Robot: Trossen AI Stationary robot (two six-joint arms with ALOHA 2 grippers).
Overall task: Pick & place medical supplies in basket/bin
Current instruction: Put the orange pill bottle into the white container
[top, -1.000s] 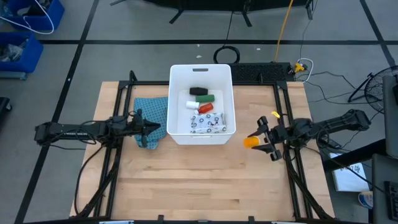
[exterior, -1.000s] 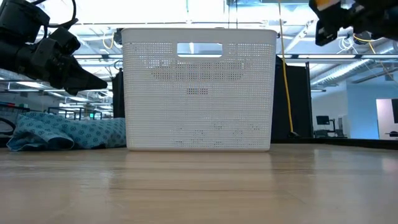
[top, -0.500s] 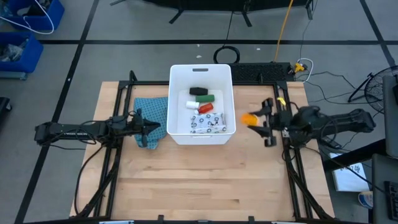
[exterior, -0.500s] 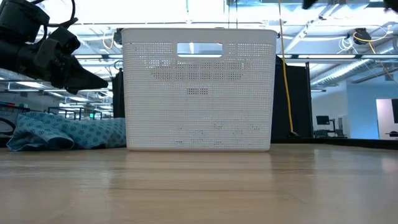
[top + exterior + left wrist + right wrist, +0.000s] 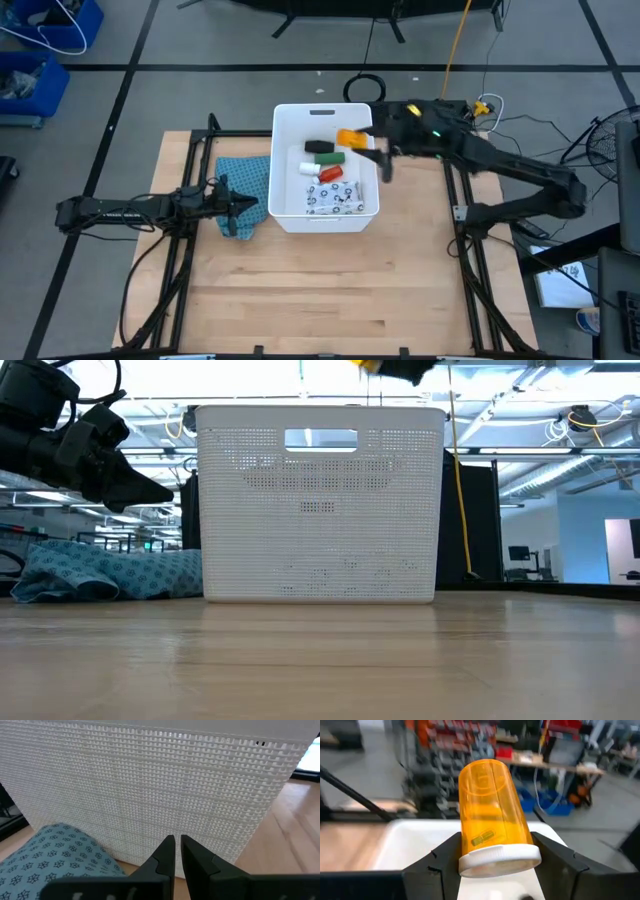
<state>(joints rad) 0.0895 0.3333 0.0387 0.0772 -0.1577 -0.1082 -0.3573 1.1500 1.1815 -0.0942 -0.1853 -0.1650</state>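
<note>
Right gripper [image 5: 362, 143] over the tub's [image 5: 290, 120] right wall near its far right corner, fingers clamped on the orange vial [image 5: 349, 137]. In the right wrist view the vial [image 5: 490, 815] sits between both fingers [image 5: 437, 860], white cap toward the camera, clear orange body pointing away, tub rim [image 5: 405, 827] below it. In the low view only a bit of the vial [image 5: 370, 365] and the dark gripper show at the top edge, above the tub [image 5: 320, 500]. Inside the tub, high view: black oblong [image 5: 318, 147] toward the far wall, green oblong [image 5: 331, 158] just beside it, white bottle [image 5: 308, 168] and red tube [image 5: 331, 173] mid-floor, dotted packet [image 5: 335, 203] along the near wall. Tub stands at the table's [image 5: 330, 290] far edge, centred, handle slot in the far short wall. Left gripper [image 5: 237, 209] waits low at the tub's left side, over the teal cloth [image 5: 245, 180]; fingers together, tips nearly touching, nothing between them in the left wrist view [image 5: 175, 855], pointing at the tub's perforated wall [image 5: 150, 785]. Cloth [image 5: 45, 855] lies against that wall's base.
</note>
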